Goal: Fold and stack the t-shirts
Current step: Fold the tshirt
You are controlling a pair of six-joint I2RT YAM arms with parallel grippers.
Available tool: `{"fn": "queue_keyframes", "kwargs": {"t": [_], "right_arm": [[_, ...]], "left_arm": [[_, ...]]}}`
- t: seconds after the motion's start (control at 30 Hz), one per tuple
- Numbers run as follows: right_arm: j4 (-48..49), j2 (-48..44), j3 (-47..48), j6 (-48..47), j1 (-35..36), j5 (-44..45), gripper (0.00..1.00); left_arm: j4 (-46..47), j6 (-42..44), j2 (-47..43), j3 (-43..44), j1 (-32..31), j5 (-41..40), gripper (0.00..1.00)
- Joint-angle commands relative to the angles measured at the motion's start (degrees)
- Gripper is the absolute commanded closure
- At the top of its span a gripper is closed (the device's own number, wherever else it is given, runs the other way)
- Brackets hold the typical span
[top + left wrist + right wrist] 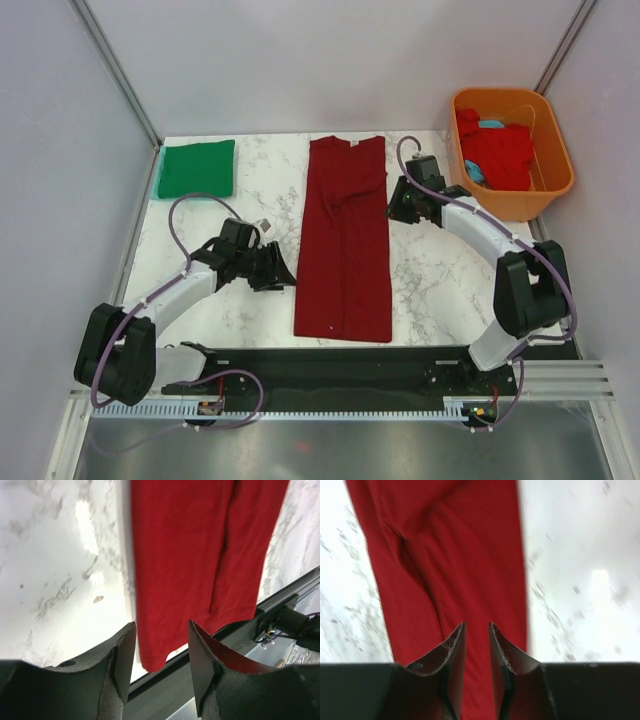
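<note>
Nearest the arm bases, the white marble-patterned table point(440, 280) carries a long dark maroon cloth t-shirt point(345, 270). It is folded lengthwise into a narrow strip and lies flat at the middle of the table. Its hem is towards the near edge and its collar points away.

The left gripper point(283, 272) is low, just beside the strip's left edge and close to the hem end. Its two dark fingers point(122, 655) stand well apart with nothing between them. In the left wrist view the corner of the hem shows through the gap, lying on the table beyond the fingertips.

Farther along, the right gripper point(392, 205) is at the strip's right edge, near the sleeve fold. Its fingers point(455, 645) are parted by only a narrow slot and pinch no cloth. The maroon fabric shows beyond that slot.

At the far left corner a bright green t-shirt point(197, 167) lies folded into a neat rectangle, well apart from the maroon one.

At the far right an orange plastic tub point(520, 205) holds a crumpled brighter red t-shirt point(500, 150). Bits of light blue cloth point(490, 125) show around it.
</note>
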Motion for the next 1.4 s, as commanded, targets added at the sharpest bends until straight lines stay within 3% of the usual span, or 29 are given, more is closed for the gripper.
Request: {"fn": "queue_keyframes", "kwargs": {"t": [0.0,0.17,0.27,0.4,0.5,0.7,1.0,1.37], "right_arm": [[-4.9,-6.8,-7.2,-1.3,-0.6,0.3,0.67],[0.7,-5.1,-6.0,-5.9,-0.6,-2.0,0.67],[7.9,-1.6,-3.4,-2.3,-0.6,-3.9,0.72],[24.4,5.9,-3.8,4.5,0.2,-5.9,0.77],[29.4,12.3,-0.6,7.0,1.7,-7.7,0.78],[30.7,19.7,5.0,10.8,3.4,-4.7,0.78],[30.2,23.8,9.8,12.9,4.0,0.0,0.76],[28.1,22.5,8.8,14.7,5.0,6.2,0.77]], "left_arm": [[1.1,-2.0,-1.4,-2.8,0.0,0.2,0.46],[5.4,-6.3,-2.5,-6.5,-0.6,0.9,0.47],[5.9,-6.6,-3.5,-3.6,-0.9,1.0,0.47],[6.3,-6.8,-1.4,4.2,-0.8,0.7,0.48],[6.3,-6.1,1.7,7.4,-0.7,2.4,0.48],[6.3,-4.1,5.0,7.3,0.6,3.8,0.49],[6.3,-2.2,6.5,7.1,1.2,4.4,0.5],[6.2,-2.0,3.2,4.9,1.5,4.5,0.5]]}}
